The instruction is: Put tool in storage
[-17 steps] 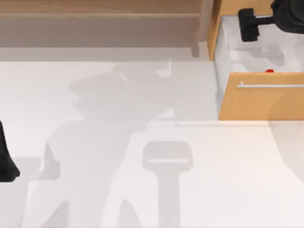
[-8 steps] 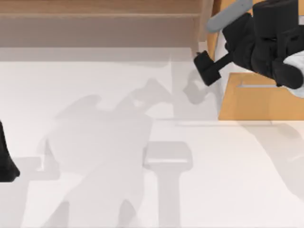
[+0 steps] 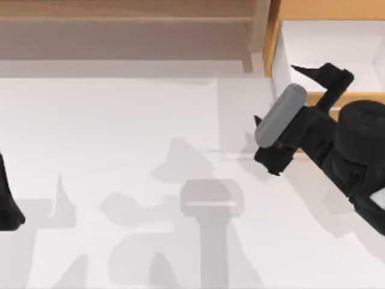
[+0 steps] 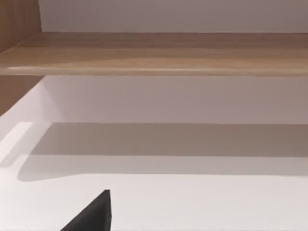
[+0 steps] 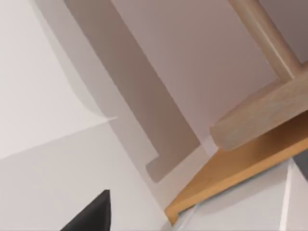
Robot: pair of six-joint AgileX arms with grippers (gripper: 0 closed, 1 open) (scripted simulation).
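Observation:
The storage is an orange-tan drawer (image 3: pixel 274 48) standing pulled out at the far right, its white inside (image 3: pixel 325 39) showing. The tool is hidden. My right arm reaches in from the right edge and lies across the drawer's front. Its grey cylinder (image 3: pixel 280 117) hangs over the table just left of the drawer. My right gripper (image 3: pixel 317 74) sits above the drawer's front edge, open and holding nothing. In the right wrist view one black fingertip (image 5: pixel 94 216) shows, with the cabinet's orange side wall (image 5: pixel 231 178) beyond it.
A pale wooden shelf (image 3: pixel 126 12) runs along the back, its leg (image 3: pixel 257 36) standing right beside the drawer. My left arm (image 3: pixel 7 201) is parked at the left edge. White table (image 3: pixel 120 120) spreads between them.
My right arm swung from the back of the drawer out over its left wall, then down across its front. A small red spot seen at the drawer's inner front is now covered. Left arm unmoved.

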